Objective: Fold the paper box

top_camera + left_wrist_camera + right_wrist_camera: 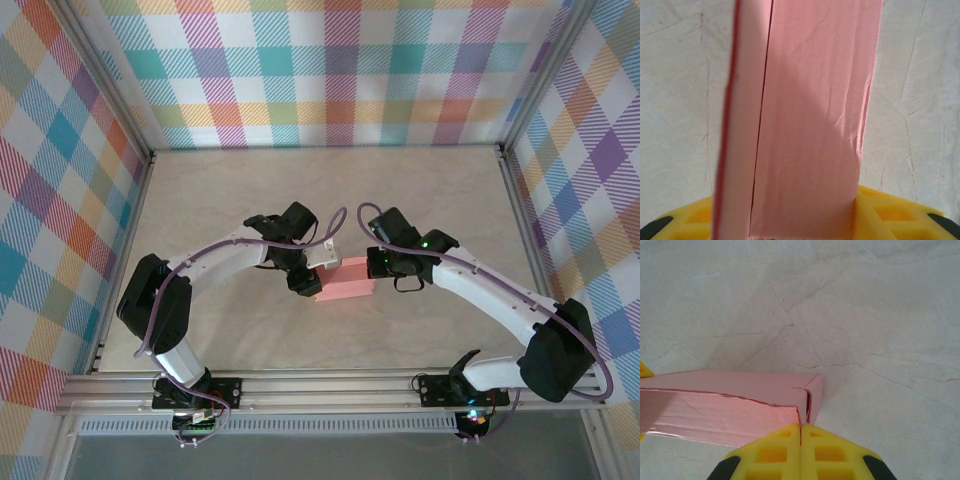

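Apparently the folding is near its end. From above, the paper box (345, 282) lies mid-table (300, 190), the left gripper (308, 278) at one end and the right gripper (378, 264) at the other.

At the left wrist, the pink card fills the gap between the yellow fingers (890, 215), which are not yet clamped on it.

At the right wrist, the fingers (775, 455) are pressed together with nothing seen between them, their tips at the box's end flap. Next, I judge, comes a steady push to seat that flap.

No writing is readable.
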### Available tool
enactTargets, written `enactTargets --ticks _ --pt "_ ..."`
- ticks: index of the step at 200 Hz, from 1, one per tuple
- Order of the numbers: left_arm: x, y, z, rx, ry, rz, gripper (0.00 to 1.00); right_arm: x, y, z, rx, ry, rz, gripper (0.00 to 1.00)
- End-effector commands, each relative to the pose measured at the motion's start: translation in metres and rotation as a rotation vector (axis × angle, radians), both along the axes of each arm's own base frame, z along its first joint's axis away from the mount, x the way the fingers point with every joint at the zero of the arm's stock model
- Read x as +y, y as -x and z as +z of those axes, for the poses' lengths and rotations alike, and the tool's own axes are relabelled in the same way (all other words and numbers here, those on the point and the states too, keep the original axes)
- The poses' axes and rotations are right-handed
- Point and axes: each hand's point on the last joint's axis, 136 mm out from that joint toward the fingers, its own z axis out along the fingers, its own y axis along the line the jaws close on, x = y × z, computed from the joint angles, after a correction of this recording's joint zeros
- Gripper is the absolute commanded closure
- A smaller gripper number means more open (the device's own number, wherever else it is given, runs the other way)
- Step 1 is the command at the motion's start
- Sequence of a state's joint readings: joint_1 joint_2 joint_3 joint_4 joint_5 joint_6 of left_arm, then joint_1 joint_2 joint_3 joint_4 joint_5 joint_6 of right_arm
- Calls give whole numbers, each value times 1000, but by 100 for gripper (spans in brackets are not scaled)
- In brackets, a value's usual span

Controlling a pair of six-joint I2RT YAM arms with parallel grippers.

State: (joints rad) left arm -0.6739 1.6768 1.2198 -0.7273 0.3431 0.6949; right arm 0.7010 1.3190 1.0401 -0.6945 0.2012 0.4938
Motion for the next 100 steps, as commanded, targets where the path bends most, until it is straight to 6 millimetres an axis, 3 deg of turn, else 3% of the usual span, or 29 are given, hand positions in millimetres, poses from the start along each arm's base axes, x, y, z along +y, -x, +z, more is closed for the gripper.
enactTargets --ticks 1,42,74,100 --pt "0 3 -2 5 -21 6 53 -2 -1 -3 -35 -4 -11 100" --pt "-1 3 0 -11 -22 -1 47 -2 -1 -8 -77 3 0 100" --pt "-6 3 6 -23 4 5 24 -2 -1 -6 -92 14 6 100" --pt "-11 1 21 -72 45 13 13 1 -2 -1 -121 19 19 100"
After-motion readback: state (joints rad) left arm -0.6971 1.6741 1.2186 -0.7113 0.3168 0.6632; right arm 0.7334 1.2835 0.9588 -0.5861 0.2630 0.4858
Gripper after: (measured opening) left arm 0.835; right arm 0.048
